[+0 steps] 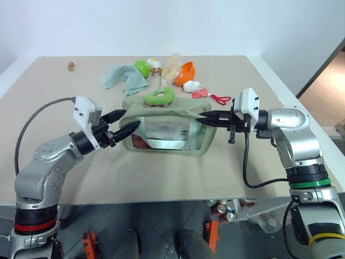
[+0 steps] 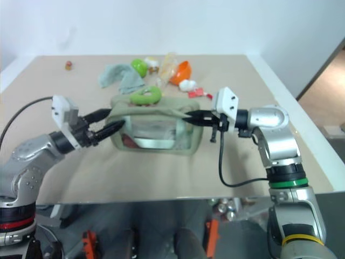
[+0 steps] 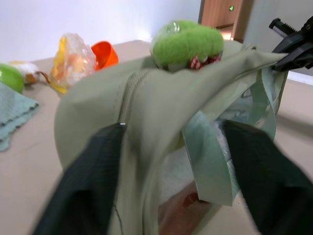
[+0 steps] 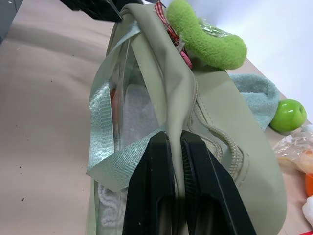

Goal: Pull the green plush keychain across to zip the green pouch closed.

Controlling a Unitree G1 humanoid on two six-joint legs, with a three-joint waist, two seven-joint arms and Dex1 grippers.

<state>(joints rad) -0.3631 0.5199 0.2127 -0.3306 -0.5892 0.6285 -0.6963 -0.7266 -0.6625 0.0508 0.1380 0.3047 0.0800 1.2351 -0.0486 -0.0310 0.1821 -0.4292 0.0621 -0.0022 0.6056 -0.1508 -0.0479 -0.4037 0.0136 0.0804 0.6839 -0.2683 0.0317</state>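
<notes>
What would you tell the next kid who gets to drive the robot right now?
Right claw: shut, pinching the green pouch by the fabric at its right end.
Left claw: fingers apart, straddling the pouch's left end, not clearly gripping.
Green plush keychain: lying on top of the pouch, nobody holding it.
Done: pouch held at one end.
Left: steady the left end, grab the keychain and pull it along the zipper. How far it is zipped, I can't tell.

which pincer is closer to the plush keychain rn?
Left, slightly. Left pincer straddles the pouch end, below the green plush keychain; right pincer pinches the opposite end's fabric.
</notes>
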